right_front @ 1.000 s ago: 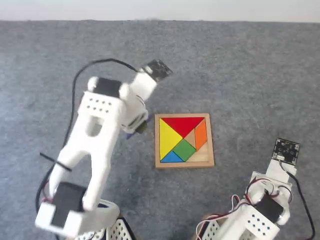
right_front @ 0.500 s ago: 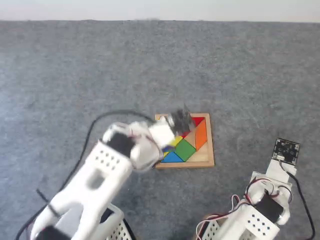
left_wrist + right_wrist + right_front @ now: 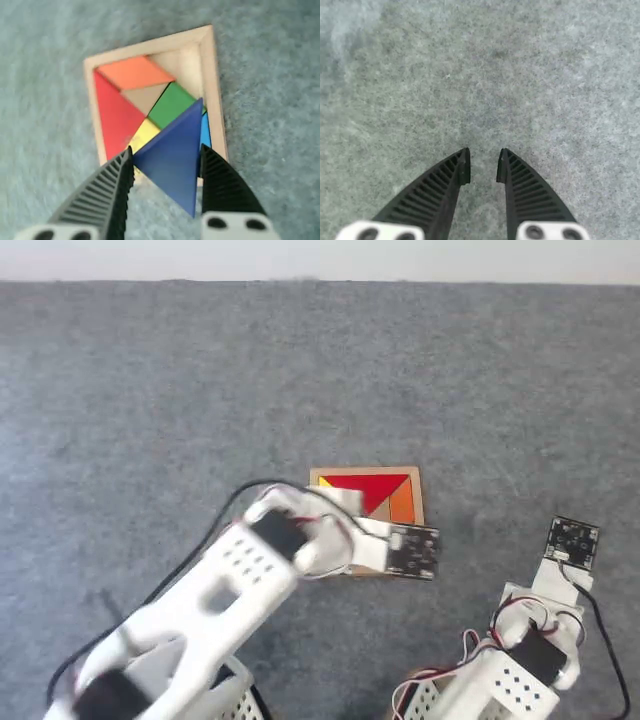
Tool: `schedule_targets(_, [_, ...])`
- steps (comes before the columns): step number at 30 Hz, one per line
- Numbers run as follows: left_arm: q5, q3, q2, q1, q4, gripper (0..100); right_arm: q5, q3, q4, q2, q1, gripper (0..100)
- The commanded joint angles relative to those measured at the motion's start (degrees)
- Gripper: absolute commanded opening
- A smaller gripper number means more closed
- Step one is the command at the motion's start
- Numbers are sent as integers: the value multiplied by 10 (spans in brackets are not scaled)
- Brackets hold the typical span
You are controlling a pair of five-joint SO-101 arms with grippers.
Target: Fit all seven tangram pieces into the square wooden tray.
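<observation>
Grip: the left gripper [image 3: 166,152] is clamped on the dark blue triangle [image 3: 172,160], with one ribbed finger pressed to each side of it and the jaws about half spread.
Held piece: its flat face is turned to the wrist camera. One corner points ahead of the fingertips and another points back between the fingers. Whether it touches anything below cannot be told.
Beside the fingertips: the yellow piece [image 3: 142,137] peeps out next to one finger and the light blue piece [image 3: 205,132] next to the other, both partly under the held triangle.
Just ahead: the green square [image 3: 172,104] has its near corner covered by the triangle's forward tip.
Further ahead: the red triangle [image 3: 115,125] lies along one wall and the orange parallelogram [image 3: 135,72] against the far wall. A small tan triangle lies between orange and green, and bare wood shows in the far corner beside the orange piece.
Tray: the square wooden tray [image 3: 218,95] lies flat on the grey carpet [image 3: 270,60], under and ahead of the left gripper. In the high view the left arm [image 3: 250,575] covers its near half.
Far off: the right gripper [image 3: 483,162] is well apart from the tray over carpet, its fingertips a narrow gap apart with nothing between them.
</observation>
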Motion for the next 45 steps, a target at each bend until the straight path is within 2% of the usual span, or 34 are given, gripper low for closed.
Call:
schedule_targets(1, [-120,-99,118,12,37,77,5,11,3,-9,-4,114])
schedule_targets(5, [-268,-201,222,26,151,77,6,11,4,-10,-4,114])
schedule_targets(7, [-301,-251,262,28,180,77,6,11,4,-10,-4,114])
schedule_targets(10, [-276,-328,309,24,179,107,6,11,5,-10,-4,114])
schedule_targets(17, [-132,-431,384,-6,141,192,6,11,6,-11,-4,114])
schedule_targets(23, [-138,-432,418,-33,135,192,6,11,6,-11,-4,114])
schedule_targets(28, [-145,-431,424,-31,138,196,6,11,6,-11,-5,114])
schedule_targets(32, [-150,-431,422,-30,138,247,6,11,6,-11,-5,114])
schedule_targets(38, [-157,-436,420,-33,139,245,6,11,6,-11,-5,114])
schedule_targets(45, [-2,-474,305,-120,175,157,6,11,6,-11,-5,114])
